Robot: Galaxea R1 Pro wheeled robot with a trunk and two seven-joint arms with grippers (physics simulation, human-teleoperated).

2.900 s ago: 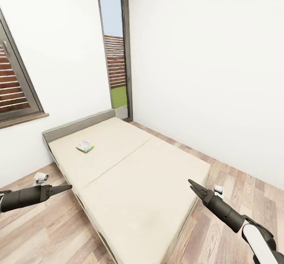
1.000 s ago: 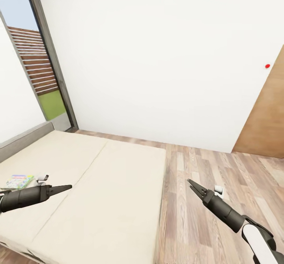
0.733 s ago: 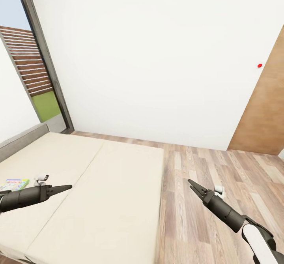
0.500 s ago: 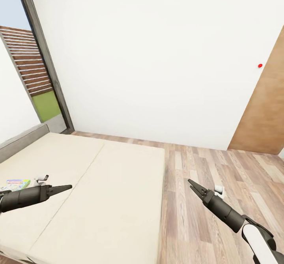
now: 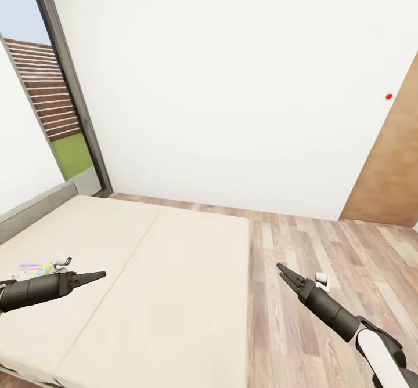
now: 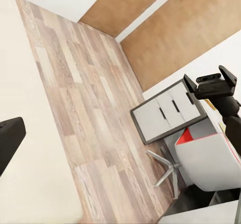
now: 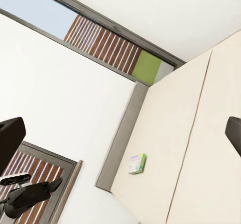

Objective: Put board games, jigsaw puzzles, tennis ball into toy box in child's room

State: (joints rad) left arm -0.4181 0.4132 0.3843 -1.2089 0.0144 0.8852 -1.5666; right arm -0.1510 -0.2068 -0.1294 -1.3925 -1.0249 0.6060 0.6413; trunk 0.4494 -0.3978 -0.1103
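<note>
Cream bed [image 5: 174, 272] | board game [image 5: 32, 271] just behind left claw [image 5: 103, 274], apart | both claws open, empty

bed [image 5: 174, 283]: matt cream cloth, smooth, one seam
floor [image 5: 325, 249]: wood planks, light grain, faint sheen
wall [image 5: 232, 86]: matt white, plain
wardrobe door [image 5: 389, 173]: brown wood, smooth
board game [image 7: 137, 163]: printed card, slightly glossy
fingers [image 5: 93, 275]: dark matt plastic
</note>
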